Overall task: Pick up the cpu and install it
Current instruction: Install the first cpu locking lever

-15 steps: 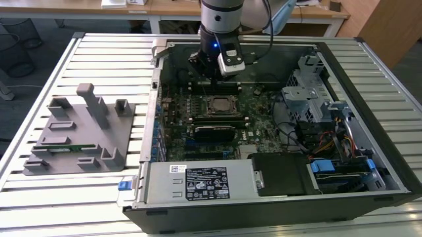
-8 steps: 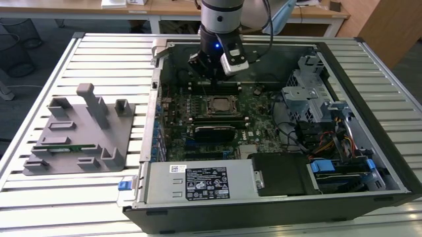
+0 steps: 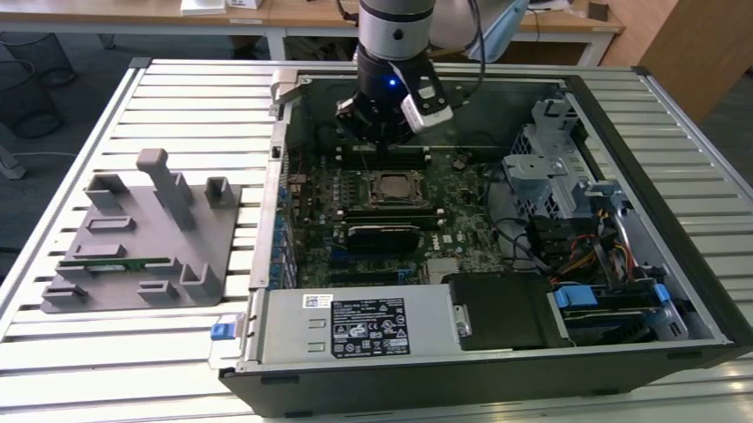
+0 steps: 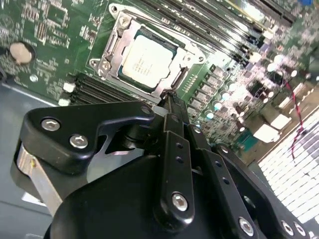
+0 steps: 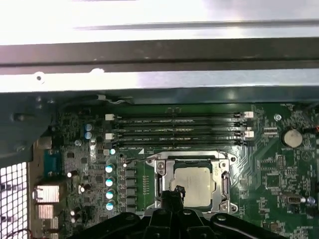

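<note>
Gripper [image 4: 172, 102] poised over the open computer case [image 3: 659, 291], jaws pressed together with nothing between them, tip just off the socket's edge, cpu [image 4: 145, 60] seated silver side up in the motherboard socket [image 4: 112, 47] — at 6 o'clock of the memory slots [image 5: 179, 130] in the first wrist view, grey tray [image 3: 141, 238] well apart on the slatted table [image 3: 70, 352].

In the first wrist view, the cpu [image 5: 193, 181] is covered along its near edge, at six o'clock, by the gripper [image 5: 173, 191], whose body is cut off by the frame edge. In the second wrist view, the gripper [image 4: 172, 102] is cropped at five o'clock. In the exterior view, the gripper [image 3: 379, 132] is seen from behind; whether its fingers are parted cannot be told.
</note>
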`<action>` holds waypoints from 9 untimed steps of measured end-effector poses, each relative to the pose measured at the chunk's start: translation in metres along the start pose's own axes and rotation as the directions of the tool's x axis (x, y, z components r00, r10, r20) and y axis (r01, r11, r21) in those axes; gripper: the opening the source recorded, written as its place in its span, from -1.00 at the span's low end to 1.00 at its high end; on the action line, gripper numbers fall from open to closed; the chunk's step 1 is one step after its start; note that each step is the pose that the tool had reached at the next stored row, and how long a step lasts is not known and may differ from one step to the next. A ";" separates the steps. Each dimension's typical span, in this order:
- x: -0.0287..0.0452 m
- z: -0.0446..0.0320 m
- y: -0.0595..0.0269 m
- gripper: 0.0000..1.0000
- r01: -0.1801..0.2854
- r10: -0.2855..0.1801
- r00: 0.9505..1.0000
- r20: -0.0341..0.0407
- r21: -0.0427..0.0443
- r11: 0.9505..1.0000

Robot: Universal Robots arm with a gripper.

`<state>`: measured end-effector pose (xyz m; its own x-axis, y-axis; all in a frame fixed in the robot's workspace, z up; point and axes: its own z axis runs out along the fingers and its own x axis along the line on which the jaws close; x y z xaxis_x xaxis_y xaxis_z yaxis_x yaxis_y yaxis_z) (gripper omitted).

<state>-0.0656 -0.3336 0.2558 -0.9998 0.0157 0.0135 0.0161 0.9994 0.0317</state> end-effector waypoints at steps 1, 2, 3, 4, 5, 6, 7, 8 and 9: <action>0.0002 0.0002 0.0000 -0.79 0.016 -0.016 1.000 -0.001 0.000 1.000; 0.0006 0.0004 -0.0001 -0.79 0.029 -0.029 1.000 -0.001 0.001 1.000; 0.0018 0.0006 -0.0001 -0.79 0.037 -0.037 0.999 -0.001 0.001 0.999; 0.0039 0.0007 -0.0001 -0.79 0.041 -0.041 0.999 -0.001 0.001 0.999; 0.0070 0.0009 -0.0002 -0.79 0.043 -0.043 0.999 -0.001 0.001 0.999; 0.0110 0.0009 -0.0002 -0.79 0.044 -0.044 0.999 -0.001 0.001 0.999; 0.0150 0.0010 -0.0003 -0.79 0.045 -0.045 0.999 -0.001 0.001 0.999; 0.0187 0.0012 -0.0003 -0.79 0.046 -0.046 0.999 -0.001 0.001 0.999; 0.0209 0.0013 -0.0004 -0.79 0.049 -0.049 0.999 -0.002 0.001 0.999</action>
<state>-0.0866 -0.3336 0.2548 -0.9994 -0.0334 0.0135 -0.0329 0.9990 0.0317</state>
